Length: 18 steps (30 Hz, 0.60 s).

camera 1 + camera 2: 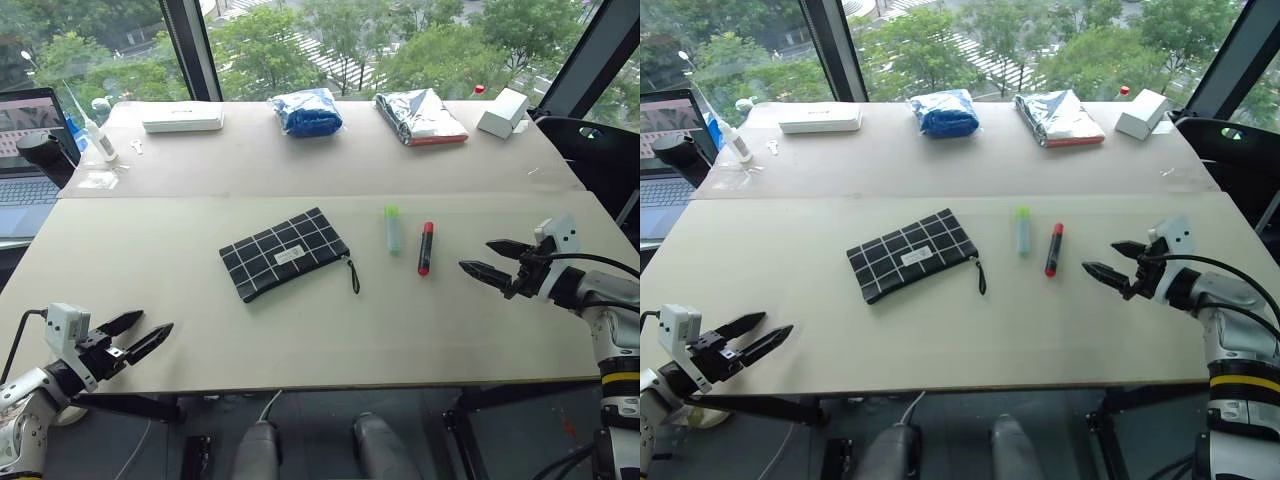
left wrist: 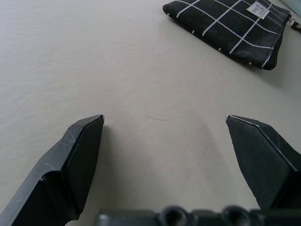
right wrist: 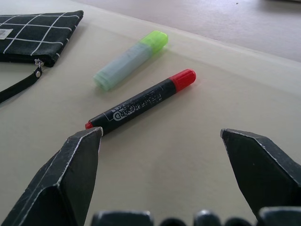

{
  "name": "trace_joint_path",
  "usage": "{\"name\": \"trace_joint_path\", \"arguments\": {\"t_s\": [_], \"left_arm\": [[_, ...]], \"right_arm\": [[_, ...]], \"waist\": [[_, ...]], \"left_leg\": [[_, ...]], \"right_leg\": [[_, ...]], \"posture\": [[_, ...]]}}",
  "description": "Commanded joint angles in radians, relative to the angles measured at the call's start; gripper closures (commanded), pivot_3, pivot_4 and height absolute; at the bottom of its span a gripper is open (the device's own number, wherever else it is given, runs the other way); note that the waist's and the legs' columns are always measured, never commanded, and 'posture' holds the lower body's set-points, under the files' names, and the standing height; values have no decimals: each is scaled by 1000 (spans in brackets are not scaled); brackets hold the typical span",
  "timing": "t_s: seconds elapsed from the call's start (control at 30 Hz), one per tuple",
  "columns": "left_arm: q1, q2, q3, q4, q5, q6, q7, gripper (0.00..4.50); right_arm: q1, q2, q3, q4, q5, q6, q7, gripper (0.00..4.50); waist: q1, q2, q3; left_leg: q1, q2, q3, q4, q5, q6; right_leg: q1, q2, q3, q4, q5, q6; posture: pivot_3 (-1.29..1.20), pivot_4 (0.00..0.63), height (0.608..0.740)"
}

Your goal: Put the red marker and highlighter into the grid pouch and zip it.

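Two pens, the red marker (image 1: pixel 425 248) and the highlighter (image 1: pixel 392 228), lie side by side right of the grid pouch (image 1: pixel 285 253) on the worktop (image 1: pixel 180 300). Both the left gripper (image 1: pixel 140 335) and right gripper (image 1: pixel 492 260) hover with fingers spread, empty. A right-hand reach could nudge the round marker into a roll, or catch both pens together.

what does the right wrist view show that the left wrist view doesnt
Right wrist view alone: the red marker and the highlighter lying side by side on the table, apart from each other, plus the pouch's black wrist strap and zipper end. The right gripper is open, the marker beyond its fingertips.

Left wrist view alone: the open left gripper over bare table, with no pens between its fingers.

Both: part of the grid pouch, lying flat, with its small white label.
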Motion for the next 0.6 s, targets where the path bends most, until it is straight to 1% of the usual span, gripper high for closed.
{"name": "trace_joint_path", "arguments": {"t_s": [0.03, 0.13, 0.23, 0.3, 0.33, 0.4, 0.43, 0.47, 0.5, 0.53, 0.57, 0.6], "left_arm": [[-13, -4, 11, 31, 5, -31, -10, 0], [-28, -3, -1, 43, -1, -31, -28, 0], [-50, 6, -19, 56, 2, -60, -81, 0], [-91, 17, -35, 93, 34, -129, -111, 0], [-111, 22, -50, 109, 83, -198, -98, 0], [-131, 35, -87, 127, 179, -324, -77, 0], [-134, 50, -116, 128, 234, -380, -70, 0], [-135, 63, -138, 130, 276, -422, -65, 0], [-143, 75, -160, 140, 318, -469, -56, 0], [-158, 84, -181, 150, 354, -505, -42, 0], [-177, 87, -200, 158, 380, -540, -31, 0], [-203, 88, -218, 166, 408, -576, -12, 0]], "right_arm": [[-17, -21, -16, -16, 3, 4, 5, 32], [-15, -22, -12, -16, 0, 7, 3, 32], [-20, -16, -18, -19, 15, 27, 0, 32], [-33, -8, -27, -21, 34, 53, -5, 565], [-39, -6, -29, -22, 40, 61, -5, 785], [-46, -4, -27, -31, 46, 72, -1, 1441], [-52, -3, -25, -38, 48, 79, 2, 1858], [-56, -2, -23, -43, 50, 84, 3, 2118], [-60, 0, -22, -53, 52, 85, 5, 2508], [-64, 3, -20, -67, 56, 86, 8, 2926], [-67, 7, -16, -81, 62, 92, 10, 3218], [-72, 13, -11, -95, 68, 99, 9, 3614]], "waist": [[0, 0, 0], [1, 0, 0], [1, 0, 0], [2, 0, 0], [3, 0, 0], [2, 0, 0], [2, 0, 0], [2, 0, 0], [2, 0, 0], [2, 0, 0], [2, 0, 0], [2, 0, 0]], "left_leg": [[0, 0, 0, 0, 0, 0], [0, 0, 0, 0, 0, 0], [0, 0, 0, 0, 0, 0], [0, 0, 0, 0, 0, 0], [0, 0, -1, 1, 0, 0], [0, 0, -1, 1, 0, 0], [0, 0, -1, 1, 0, 0], [0, 0, -1, 1, 0, 0], [0, 0, -1, 1, 0, 0], [0, 0, -1, 1, 0, 0], [0, 0, -1, 1, 0, 0], [0, 0, -1, 1, 0, 0]], "right_leg": [[0, 0, 0, 0, 0, 0], [0, 0, 0, 0, 0, 0], [0, 0, 0, 0, 0, 0], [1, 0, 0, 0, 0, -1], [1, 0, -1, 0, 0, -1], [1, 0, -1, 0, 1, -1], [1, 0, -1, 0, 1, -2], [1, 0, -1, 0, 1, -2], [1, 0, -1, 0, 1, -2], [1, 0, -1, 0, 1, -2], [1, 0, -1, 0, 2, -2], [1, 0, -1, 0, 2, -2]], "posture": [[0, 150, 740], [0, 150, 740], [0, 150, 740], [0, 150, 740], [0, 150, 740], [0, 150, 740], [0, 150, 740], [0, 150, 740], [0, 150, 740], [0, 150, 740], [0, 150, 740], [0, 150, 740]]}}
